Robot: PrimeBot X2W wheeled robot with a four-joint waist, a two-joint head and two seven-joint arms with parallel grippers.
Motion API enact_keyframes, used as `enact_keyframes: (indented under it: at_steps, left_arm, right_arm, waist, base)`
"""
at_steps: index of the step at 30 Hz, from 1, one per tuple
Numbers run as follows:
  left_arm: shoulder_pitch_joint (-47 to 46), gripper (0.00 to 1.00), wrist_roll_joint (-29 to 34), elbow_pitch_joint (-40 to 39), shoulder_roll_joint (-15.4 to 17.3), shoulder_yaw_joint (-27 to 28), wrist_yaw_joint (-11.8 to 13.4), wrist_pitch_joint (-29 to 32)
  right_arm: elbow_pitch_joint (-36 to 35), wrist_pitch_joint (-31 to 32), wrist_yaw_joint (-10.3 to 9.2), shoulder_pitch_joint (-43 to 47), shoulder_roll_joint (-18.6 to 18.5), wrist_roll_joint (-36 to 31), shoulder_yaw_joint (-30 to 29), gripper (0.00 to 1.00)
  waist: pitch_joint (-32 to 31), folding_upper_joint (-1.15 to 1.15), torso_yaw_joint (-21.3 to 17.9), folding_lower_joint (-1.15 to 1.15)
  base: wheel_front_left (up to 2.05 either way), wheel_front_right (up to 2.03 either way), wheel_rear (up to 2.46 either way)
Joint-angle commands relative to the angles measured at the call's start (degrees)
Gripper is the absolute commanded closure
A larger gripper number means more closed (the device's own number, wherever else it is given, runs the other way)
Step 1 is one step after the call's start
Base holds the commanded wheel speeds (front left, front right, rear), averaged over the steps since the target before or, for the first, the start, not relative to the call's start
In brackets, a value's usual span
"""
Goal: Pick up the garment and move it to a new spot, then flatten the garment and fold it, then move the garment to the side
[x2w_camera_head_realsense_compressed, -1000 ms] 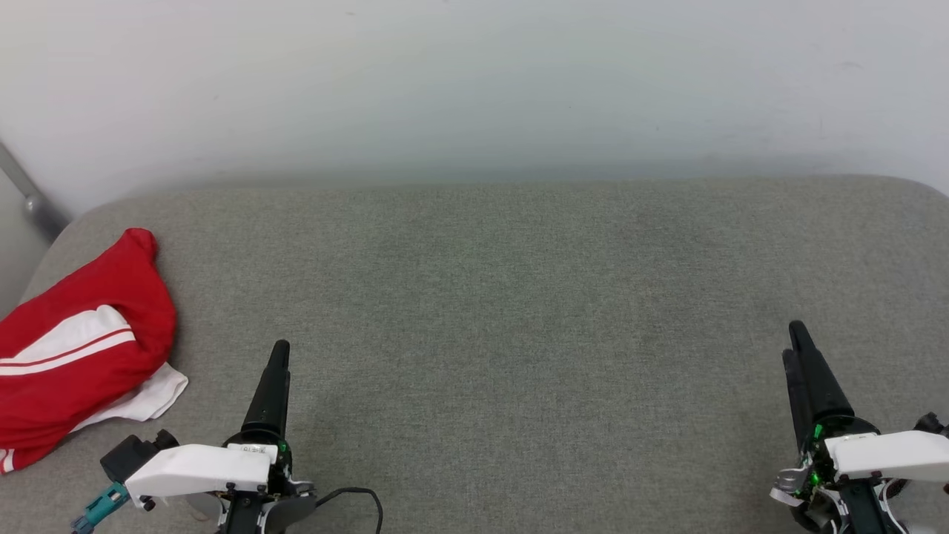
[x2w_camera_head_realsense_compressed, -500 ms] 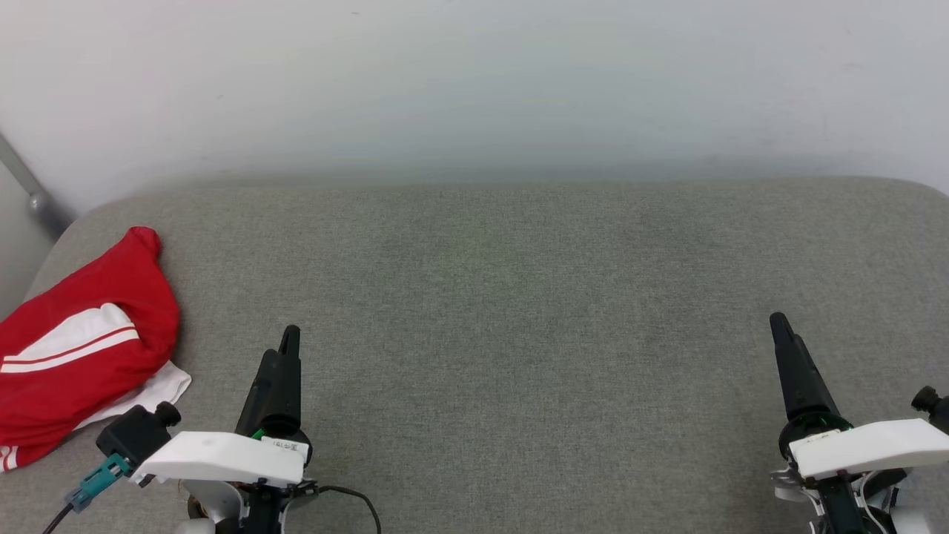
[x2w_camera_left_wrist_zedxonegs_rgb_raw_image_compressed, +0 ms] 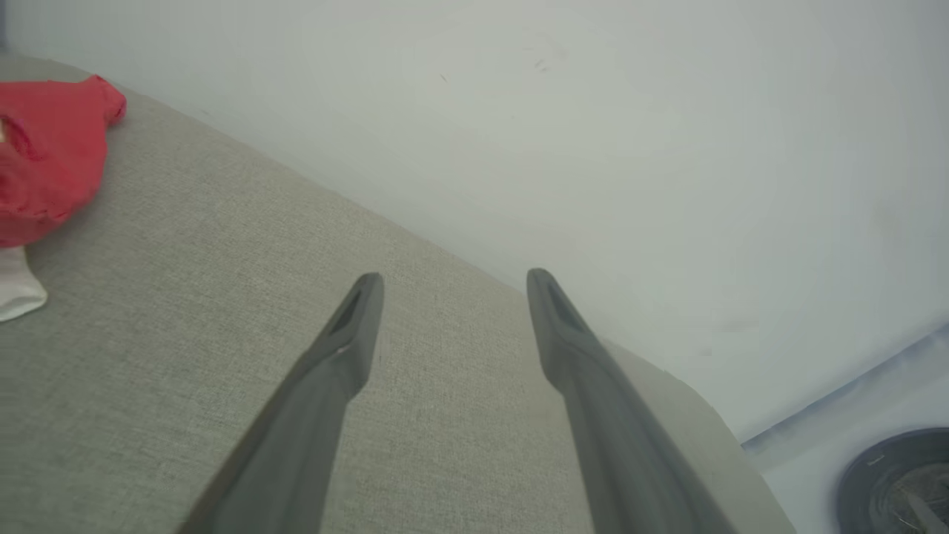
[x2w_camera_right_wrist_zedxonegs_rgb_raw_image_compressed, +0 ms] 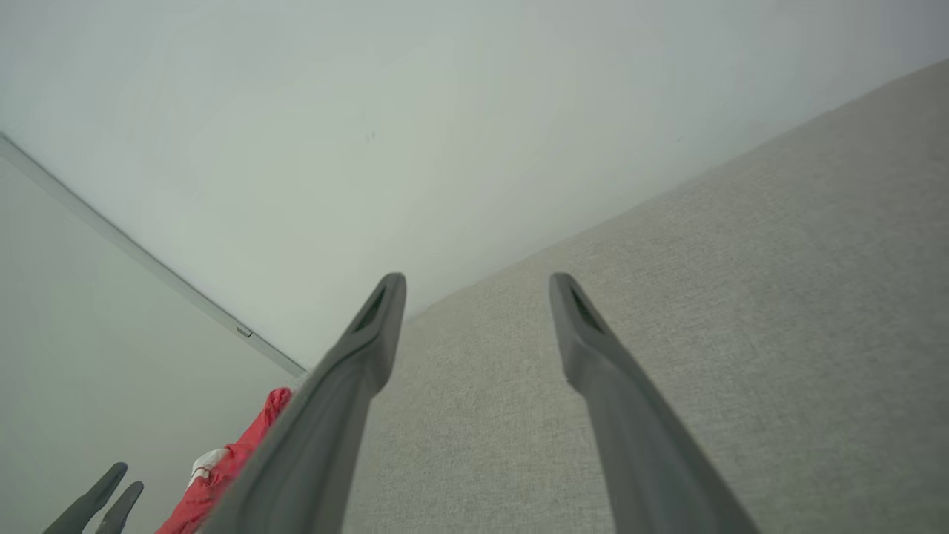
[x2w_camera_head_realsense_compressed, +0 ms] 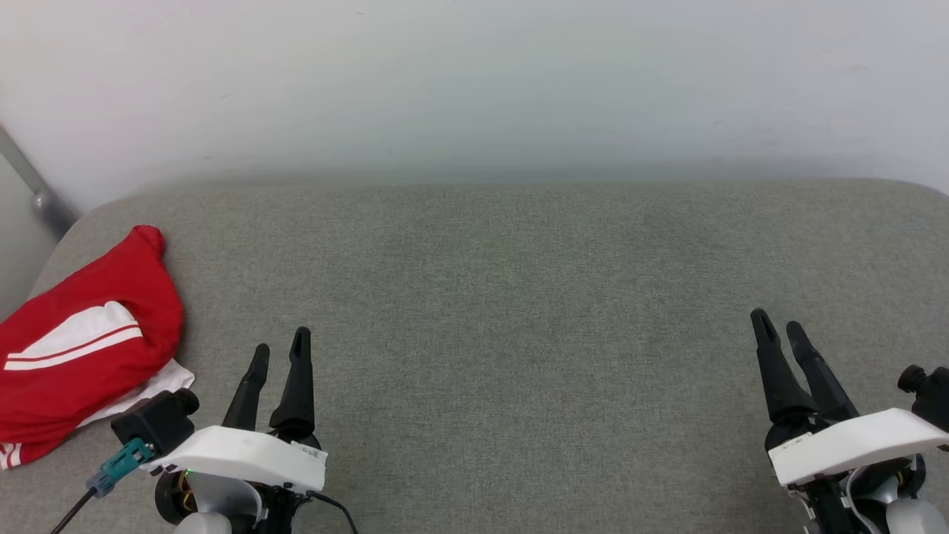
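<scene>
Garment (x2w_camera_head_realsense_compressed: 81,348) was sitting bunched up at the far left end of the grey cushion (x2w_camera_head_realsense_compressed: 474,334), way over on my left side, so not flattened or folded at all. From my head cam it was a red heap with a white panel and a thin red stripe across it, plus a bit of white fabric poking out underneath on the near side.

My left gripper (x2w_camera_head_realsense_compressed: 280,341) was near it but not touching, over bare cushion, with both fingers spread apart and nothing between them. My right gripper (x2w_camera_head_realsense_compressed: 775,321) was well away at the other end of the cushion, fingers parted too, also empty.

Left wrist cam had the red heap off in its upper left corner, clear of the fingers. Right wrist cam caught a sliver of red and white low down on its left, just beside the tips of my other gripper.

Behind the cushion ran a white wall (x2w_camera_head_realsense_compressed: 474,81), and a grey bar (x2w_camera_head_realsense_compressed: 30,189) leaned in the left corner. There was also a dark round thing (x2w_camera_left_wrist_zedxonegs_rgb_raw_image_compressed: 897,475) at the bottom right of the left wrist cam; I couldn't tell what it was.
</scene>
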Motion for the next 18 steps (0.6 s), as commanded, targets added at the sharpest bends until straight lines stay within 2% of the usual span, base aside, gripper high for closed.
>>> enact_keyframes:
  at_steps: [1, 18]
  left_arm:
    - [-1.0, 0.0, 1.8, -0.9, 0.5, -0.4, 0.2, -0.5]
    - [-1.2, 0.0, 13.8, -0.6, 3.2, -4.1, 2.8, -3.3]
  right_arm:
    - [-1.1, 0.1, 0.0, -0.3, -0.3, -1.9, 0.1, 0.0]
    - [-3.9, 1.6, 0.0, 0.9, 0.0, -14.8, 0.2, 0.0]
  waist:
    - [0.0, 0.0, 0.0, 0.0]
    - [-0.1, 0.0, 0.5, 0.0]
  base:
    - [0.0, 0.0, 0.0]
    - [0.0, 0.0, 0.0]
